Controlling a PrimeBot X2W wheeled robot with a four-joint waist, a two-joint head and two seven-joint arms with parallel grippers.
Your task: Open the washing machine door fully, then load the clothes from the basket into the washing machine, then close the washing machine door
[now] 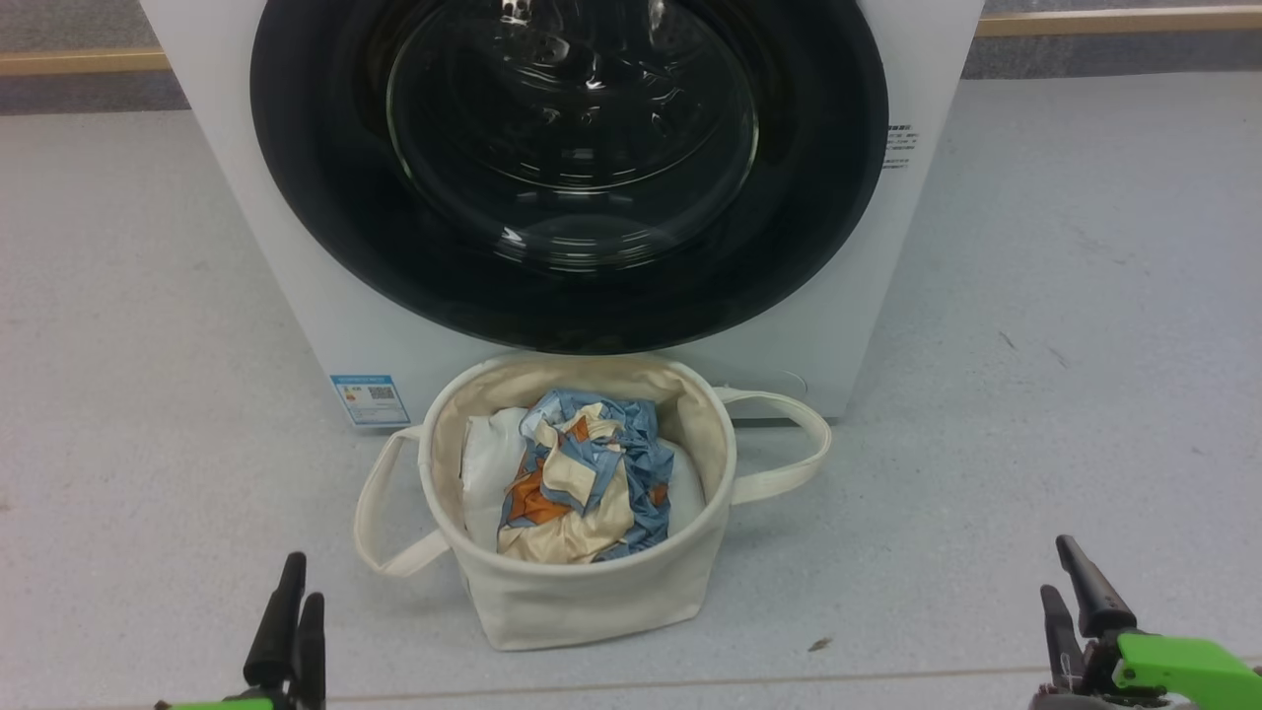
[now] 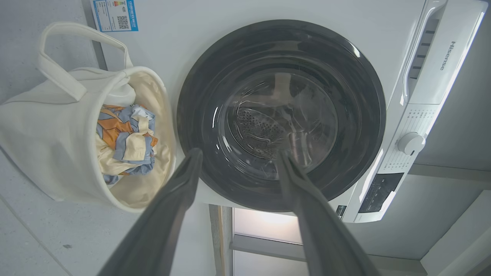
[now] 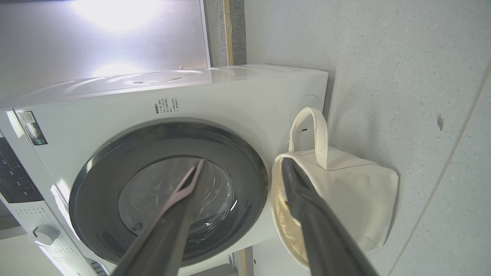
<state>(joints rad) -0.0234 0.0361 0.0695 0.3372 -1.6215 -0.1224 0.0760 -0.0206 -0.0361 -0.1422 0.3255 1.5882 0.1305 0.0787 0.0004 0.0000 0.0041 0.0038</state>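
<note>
While the washing machine door (image 1: 569,168) sits shut against the white washing machine (image 1: 296,316), the basket (image 1: 582,592) waits just in front with the clothes (image 1: 577,473) inside, ready for loading; left gripper (image 1: 304,580) and right gripper (image 1: 1057,567) hover low, jaws parted, empty

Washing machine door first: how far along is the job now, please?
Nothing looks done yet. The washing machine door is shut, and the clothes lie in the basket. Nothing is in hand: the left gripper and the right gripper hover with jaws open, touching nothing. To do: opening the door, loading, closing.
</note>
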